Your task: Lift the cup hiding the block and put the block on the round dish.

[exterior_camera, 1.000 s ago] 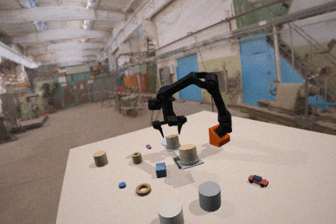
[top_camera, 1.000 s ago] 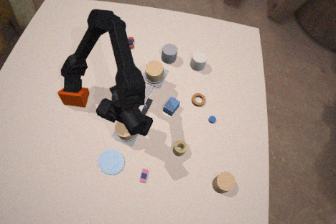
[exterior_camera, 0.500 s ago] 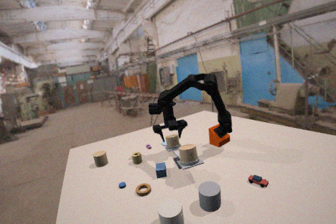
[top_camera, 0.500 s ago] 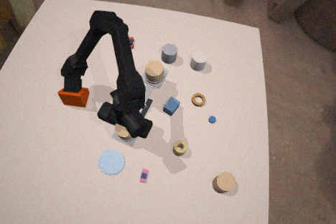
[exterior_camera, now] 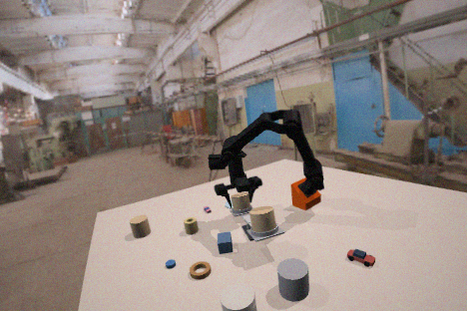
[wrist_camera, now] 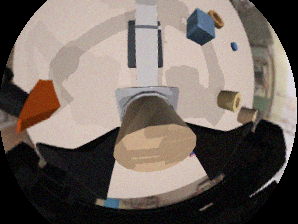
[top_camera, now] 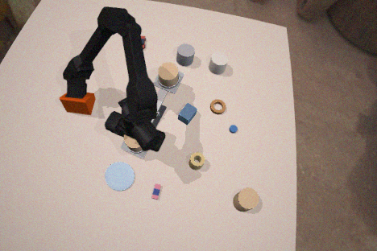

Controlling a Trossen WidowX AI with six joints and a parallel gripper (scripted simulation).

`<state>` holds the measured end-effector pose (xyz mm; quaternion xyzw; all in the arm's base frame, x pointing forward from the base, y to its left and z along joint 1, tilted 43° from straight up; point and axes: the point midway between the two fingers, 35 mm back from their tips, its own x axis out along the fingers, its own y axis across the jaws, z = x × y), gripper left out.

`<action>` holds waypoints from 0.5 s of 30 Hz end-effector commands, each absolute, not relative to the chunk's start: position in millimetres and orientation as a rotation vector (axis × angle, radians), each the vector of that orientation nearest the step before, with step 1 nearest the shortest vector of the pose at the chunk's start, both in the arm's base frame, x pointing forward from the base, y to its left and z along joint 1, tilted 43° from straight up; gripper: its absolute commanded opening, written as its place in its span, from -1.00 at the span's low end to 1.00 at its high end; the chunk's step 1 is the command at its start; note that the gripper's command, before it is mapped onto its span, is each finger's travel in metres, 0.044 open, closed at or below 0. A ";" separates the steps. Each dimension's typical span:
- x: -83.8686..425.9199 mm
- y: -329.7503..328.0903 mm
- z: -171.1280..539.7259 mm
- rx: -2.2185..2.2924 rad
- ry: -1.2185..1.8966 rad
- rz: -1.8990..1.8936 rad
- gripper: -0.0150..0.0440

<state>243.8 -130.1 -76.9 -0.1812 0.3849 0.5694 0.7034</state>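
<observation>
The gripper (top_camera: 134,132) (exterior_camera: 240,201) (wrist_camera: 150,127) is open and points down, with one finger on each side of the near cup (top_camera: 132,142) (exterior_camera: 240,201) (wrist_camera: 155,145). I can't tell if the fingers touch it. This tan cup stands on the end of the balance (top_camera: 162,97) (exterior_camera: 276,232) (wrist_camera: 146,55) that is close to the round dish (top_camera: 120,176) (exterior_camera: 228,205). The other cup (top_camera: 168,74) (exterior_camera: 262,220) stands upright on the far end, apart from the gripper. The hidden block can't be seen, and I can't tell which cup it is under. The pale blue dish lies flat on the table, just beside the near end, and no cup is above it. A pink and blue piece (top_camera: 156,191) (exterior_camera: 207,209) (wrist_camera: 192,154) lies near the dish. A blue box (top_camera: 187,113) (exterior_camera: 225,242) (wrist_camera: 200,27) sits out on the table beside the balance. Farther out are an orange-brown ring (top_camera: 212,106) (exterior_camera: 200,276) (wrist_camera: 220,22) and a little blue disc (top_camera: 234,129) (exterior_camera: 171,263) (wrist_camera: 234,46). A gray can shape (top_camera: 185,55) (exterior_camera: 293,280) and a white can shape (top_camera: 218,63) (exterior_camera: 238,301) stand near the other cup's end. A small red car (top_camera: 142,42) (exterior_camera: 360,257) is partly behind the arm from above.
</observation>
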 end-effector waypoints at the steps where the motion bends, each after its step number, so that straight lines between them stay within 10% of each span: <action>1: 242.8 -127.7 -78.1 -0.392 0.857 1.265 0.69; 8: 242.8 -127.7 -78.1 -0.392 0.857 1.265 0.53; 15: 243.4 -131.0 -75.5 -0.393 0.857 1.265 -0.09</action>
